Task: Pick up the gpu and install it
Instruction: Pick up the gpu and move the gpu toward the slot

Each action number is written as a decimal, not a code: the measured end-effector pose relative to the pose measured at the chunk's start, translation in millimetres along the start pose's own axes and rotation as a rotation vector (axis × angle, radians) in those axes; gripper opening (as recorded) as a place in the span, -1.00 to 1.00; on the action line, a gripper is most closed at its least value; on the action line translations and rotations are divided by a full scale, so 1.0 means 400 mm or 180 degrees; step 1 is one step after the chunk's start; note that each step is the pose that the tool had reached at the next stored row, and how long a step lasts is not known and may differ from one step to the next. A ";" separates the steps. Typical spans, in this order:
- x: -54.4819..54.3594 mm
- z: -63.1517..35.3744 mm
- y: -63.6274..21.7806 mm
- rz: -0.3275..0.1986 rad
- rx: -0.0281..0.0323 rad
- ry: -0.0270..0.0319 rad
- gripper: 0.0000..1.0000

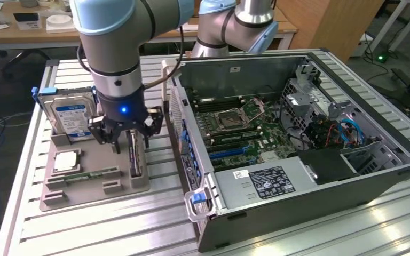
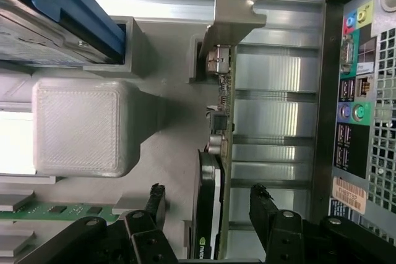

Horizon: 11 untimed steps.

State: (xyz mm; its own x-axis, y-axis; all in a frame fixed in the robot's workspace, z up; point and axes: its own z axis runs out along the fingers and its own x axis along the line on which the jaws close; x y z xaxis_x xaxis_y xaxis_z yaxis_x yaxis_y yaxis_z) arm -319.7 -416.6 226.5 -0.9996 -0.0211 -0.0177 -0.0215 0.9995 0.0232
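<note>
Two-finger gripper (image 1: 129, 140) sits low over the gpu (image 1: 135, 160), centre-left of the exterior view. It stands on edge in the grey tray (image 1: 84, 192), between hard drive (image 1: 70, 118) and open PC case (image 1: 298, 133). Wrist view: fingers (image 2: 154, 205) spread, straddling the gpu (image 2: 213, 177), a gap each side, nothing pinched. Pale bracket (image 2: 232, 20) at the gpu's end away from the gripper.

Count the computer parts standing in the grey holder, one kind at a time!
hard drive: 1
processor chip: 1
memory stick: 1
gpu: 1
Total: 4
</note>
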 end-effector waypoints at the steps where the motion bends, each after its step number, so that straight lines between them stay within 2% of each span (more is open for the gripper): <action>1: 0.000 0.005 0.000 0.0000 0.0000 0.0000 0.33; 8: 0.001 0.036 -0.001 0.0007 0.0001 -0.0001 0.33; 11: 0.001 0.037 -0.001 0.0008 0.0001 -0.0003 0.33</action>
State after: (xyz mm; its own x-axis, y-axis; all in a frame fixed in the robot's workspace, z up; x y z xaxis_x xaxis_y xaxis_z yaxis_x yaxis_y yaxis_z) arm -319.8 -416.6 211.7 -0.9997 -0.0186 -0.0185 -0.0190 0.9996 0.0230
